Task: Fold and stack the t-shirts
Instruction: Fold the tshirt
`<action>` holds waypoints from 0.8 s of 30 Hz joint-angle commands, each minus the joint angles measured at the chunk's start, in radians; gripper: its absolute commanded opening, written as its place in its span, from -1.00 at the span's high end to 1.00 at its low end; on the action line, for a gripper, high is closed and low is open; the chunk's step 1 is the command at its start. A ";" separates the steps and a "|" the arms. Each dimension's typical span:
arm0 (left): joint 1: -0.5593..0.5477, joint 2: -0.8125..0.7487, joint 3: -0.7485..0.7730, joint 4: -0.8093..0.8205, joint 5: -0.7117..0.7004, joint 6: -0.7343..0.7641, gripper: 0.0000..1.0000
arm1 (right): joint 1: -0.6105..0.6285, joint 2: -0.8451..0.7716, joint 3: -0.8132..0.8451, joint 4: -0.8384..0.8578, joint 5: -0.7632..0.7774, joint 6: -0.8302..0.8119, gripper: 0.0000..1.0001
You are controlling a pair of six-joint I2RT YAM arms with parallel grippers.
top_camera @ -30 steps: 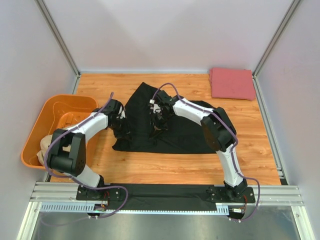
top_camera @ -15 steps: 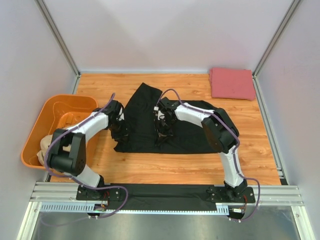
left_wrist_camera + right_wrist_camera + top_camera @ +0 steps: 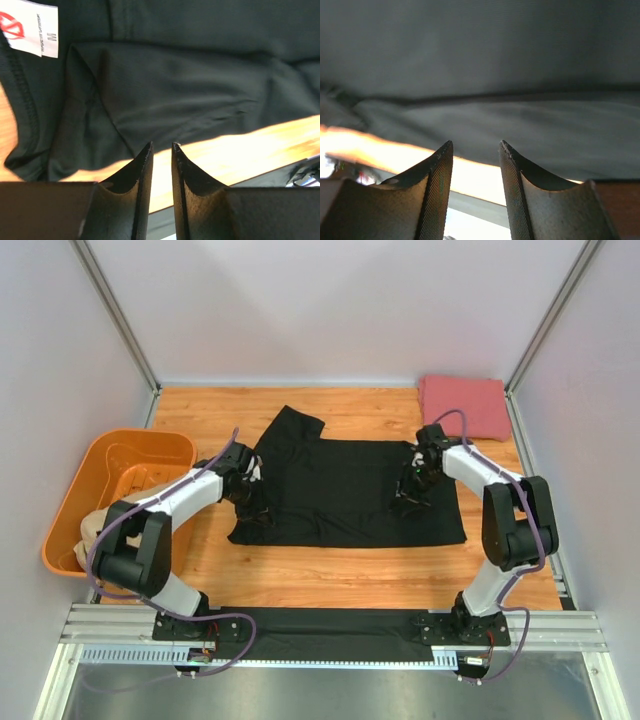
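You see the black t-shirt (image 3: 345,490) spread across the middle of the table (image 3: 340,575), its left end partly hidden under the left arm; its long axis runs left to right, neck towards the left arm; the tan shirt (image 3: 92,530) sits half-buried in the orange tub (image 3: 66,508); the pinkish-red shirt (image 3: 463,407) lies far right; only the wrist views settle your grippers: left gripper (image 3: 161,145) slightly apart near the white label (image 3: 34,27), right gripper (image 3: 475,142) wider, both empty.

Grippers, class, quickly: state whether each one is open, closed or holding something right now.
Left gripper: open a little, holding nothing.
Right gripper: open, holding nothing.
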 commanded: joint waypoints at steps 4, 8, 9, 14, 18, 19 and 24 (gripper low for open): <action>-0.001 0.075 -0.003 0.071 0.019 -0.016 0.45 | -0.205 -0.083 -0.032 0.005 0.159 -0.027 0.04; -0.001 0.096 -0.006 0.060 0.010 0.000 0.44 | -0.292 -0.065 0.017 -0.048 0.258 -0.017 -0.07; -0.001 0.096 -0.016 0.062 0.010 0.002 0.44 | -0.300 -0.051 0.040 -0.055 0.283 -0.019 -0.08; -0.001 0.076 -0.048 0.063 -0.004 0.002 0.45 | -0.316 0.025 0.118 -0.119 0.446 0.067 -0.15; -0.001 0.088 -0.052 0.065 -0.022 -0.003 0.46 | -0.308 0.055 0.130 -0.147 0.476 0.170 -0.12; -0.001 0.092 -0.051 0.065 -0.024 -0.003 0.46 | -0.305 0.059 0.130 -0.148 0.486 0.186 -0.12; -0.001 0.109 -0.034 0.067 -0.029 -0.003 0.46 | -0.305 0.076 0.123 -0.136 0.497 0.265 -0.06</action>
